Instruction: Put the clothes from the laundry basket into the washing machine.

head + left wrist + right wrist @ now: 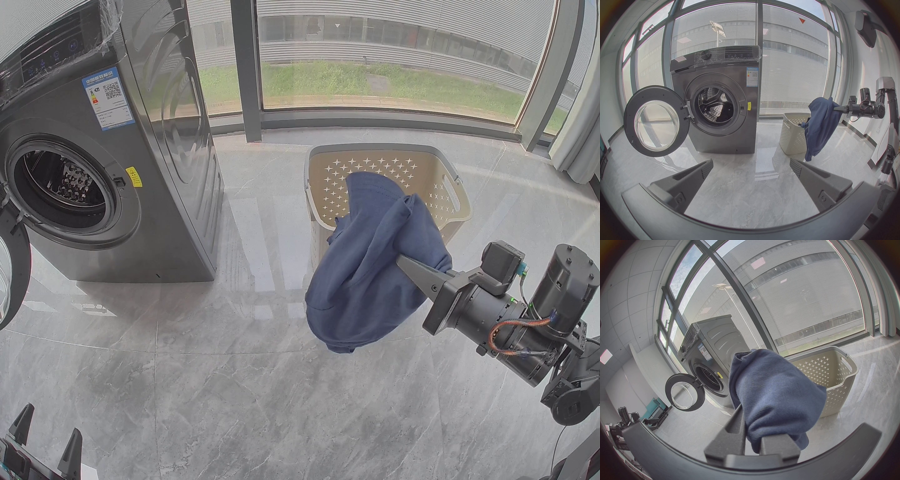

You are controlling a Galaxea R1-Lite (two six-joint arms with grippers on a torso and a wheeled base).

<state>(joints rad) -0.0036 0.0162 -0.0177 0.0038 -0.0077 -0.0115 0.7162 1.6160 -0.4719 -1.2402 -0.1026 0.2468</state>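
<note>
Your right end effector (406,264) is pinched shut on a fold of the blue garment (362,275) and holds it at about 3 o'clock. The cloth hangs in a loose bunch, off the floor (250,387), over the near rim of the laundry basket (381,149). Gripping a single fold lets the rest drape freely, which I judge suits a carry but leaves a long tail. The washing machine (169,125) stands at 10 o'clock with its door (656,120) swung wide, so the drum (62,181) is ready to receive the load. Your left end effector (51,422) sits low at 7 o'clock, fingers spread and empty, seemingly parked out of the path. The garment hides the basket's bottom, so I cannot tell whether more clothes remain there.
</note>
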